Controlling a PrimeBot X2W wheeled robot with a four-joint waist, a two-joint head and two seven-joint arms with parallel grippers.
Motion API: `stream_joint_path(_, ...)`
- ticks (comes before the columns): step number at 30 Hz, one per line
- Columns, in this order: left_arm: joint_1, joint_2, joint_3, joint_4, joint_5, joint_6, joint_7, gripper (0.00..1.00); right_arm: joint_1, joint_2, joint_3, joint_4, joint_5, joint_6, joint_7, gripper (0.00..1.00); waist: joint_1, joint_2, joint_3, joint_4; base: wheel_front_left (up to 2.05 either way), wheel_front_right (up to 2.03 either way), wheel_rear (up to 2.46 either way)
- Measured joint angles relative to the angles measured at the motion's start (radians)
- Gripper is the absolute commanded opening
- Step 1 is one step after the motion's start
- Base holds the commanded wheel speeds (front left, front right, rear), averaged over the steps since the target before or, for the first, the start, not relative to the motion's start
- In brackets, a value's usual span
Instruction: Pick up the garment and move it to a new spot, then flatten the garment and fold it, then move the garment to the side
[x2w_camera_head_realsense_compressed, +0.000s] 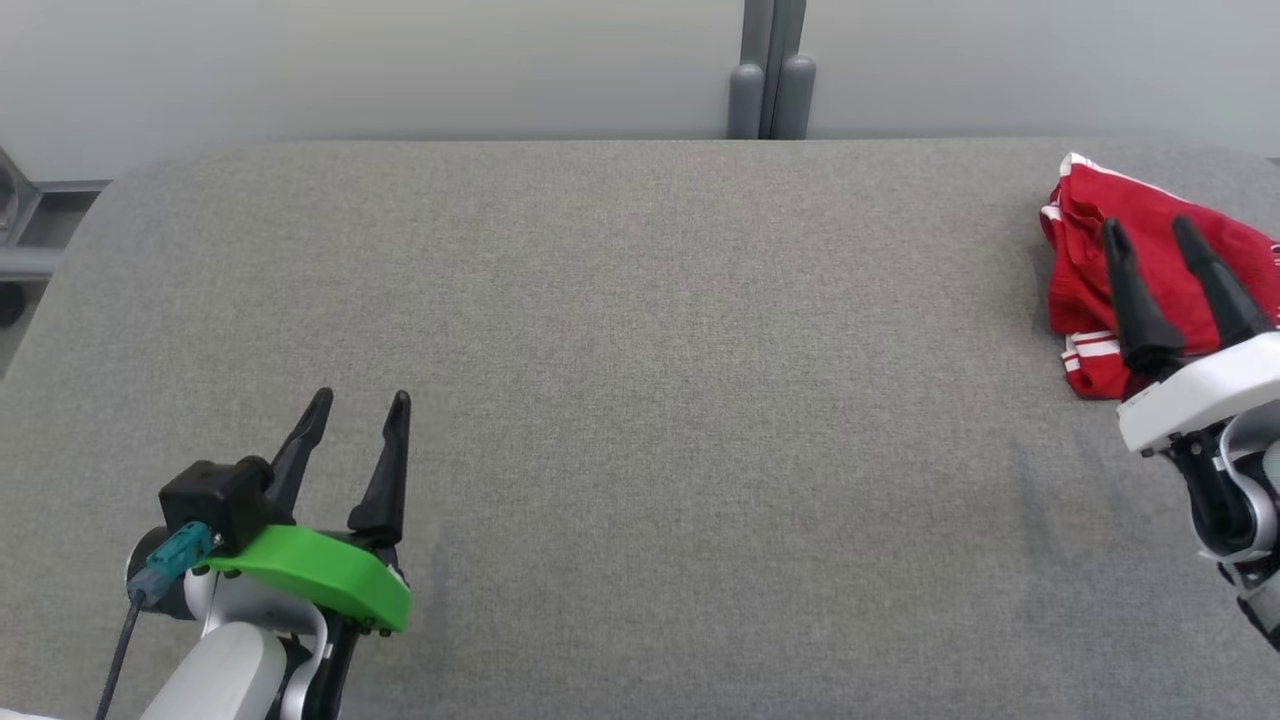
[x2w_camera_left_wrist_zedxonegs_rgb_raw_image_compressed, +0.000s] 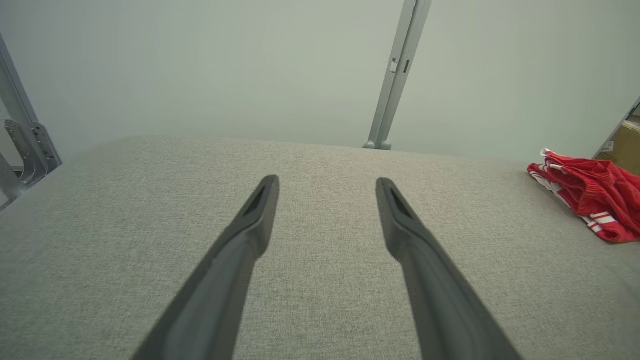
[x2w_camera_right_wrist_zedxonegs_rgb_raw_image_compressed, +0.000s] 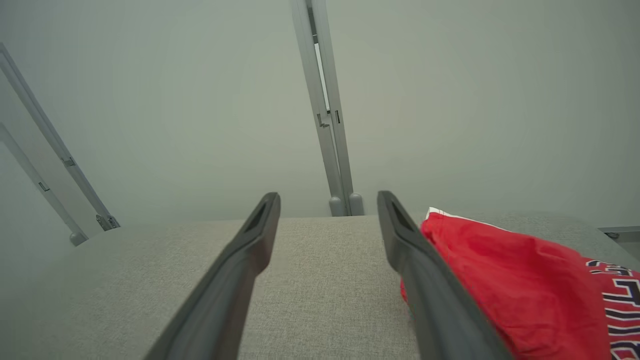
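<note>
Two dark fingers of the left gripper (x2w_camera_head_realsense_compressed: 361, 394) stand wide apart and empty above the grey table (x2w_camera_head_realsense_compressed: 640, 400), near left. At the far right corner lies the crumpled red garment (x2w_camera_head_realsense_compressed: 1080, 250), cut off by the head view's edge and partly covered by the right gripper (x2w_camera_head_realsense_compressed: 1148, 224), also spread wide. Whether those fingers touch cloth is unclear. The dark lettering is cut off and unreadable.

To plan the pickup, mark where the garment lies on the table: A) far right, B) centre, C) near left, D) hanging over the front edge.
A: the red garment lies bunched at the far right of the table.
</note>
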Motion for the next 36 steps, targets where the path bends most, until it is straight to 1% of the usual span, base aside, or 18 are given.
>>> stream_joint_path(5, 0.034, 0.009, 0.035, -0.013, 0.01, 0.0, -0.01, 1.0, 0.091, 0.042, -0.009, -0.049, -0.057, -0.013, 0.0, 1.0, 0.0, 0.0, -0.033, 0.003, 0.0, 0.0, 0.0)
stream_joint_path(12, 0.083, 0.013, 0.074, -0.031, 0.026, 0.0, -0.021, 1.0, 0.191, 0.072, -0.041, -0.101, -0.132, -0.021, 0.0, 1.0, 0.0, 0.0, -0.058, -0.008, 0.0, 0.0, 0.0)
stream_joint_path(17, 0.137, -0.007, 0.095, -0.039, 0.006, 0.0, -0.021, 1.0, 0.256, 0.088, -0.079, -0.13, -0.183, -0.029, 0.0, 1.0, 0.0, 0.0, -0.061, -0.024, 0.0, 0.0, 0.0)
stream_joint_path(21, 0.148, -0.008, 0.096, -0.045, 0.01, 0.0, -0.021, 1.0, 0.289, 0.1, -0.128, -0.152, -0.22, -0.03, 0.0, 1.0, -0.0001, 0.0, -0.062, -0.029, 0.0, 0.0, 0.0)
stream_joint_path(30, 0.16, -0.008, 0.102, -0.067, 0.027, 0.0, -0.026, 1.0, 0.345, 0.12, -0.18, -0.196, -0.291, -0.03, 0.0, 1.0, 0.0, 0.0, -0.057, -0.033, 0.0, 0.0, 0.0)
stream_joint_path(36, 0.162, -0.008, 0.113, -0.08, 0.032, 0.0, -0.026, 1.0, 0.379, 0.149, -0.214, -0.218, -0.318, -0.03, 0.0, 1.0, -0.0001, 0.0, -0.053, -0.034, 0.0, 0.0, 0.0)
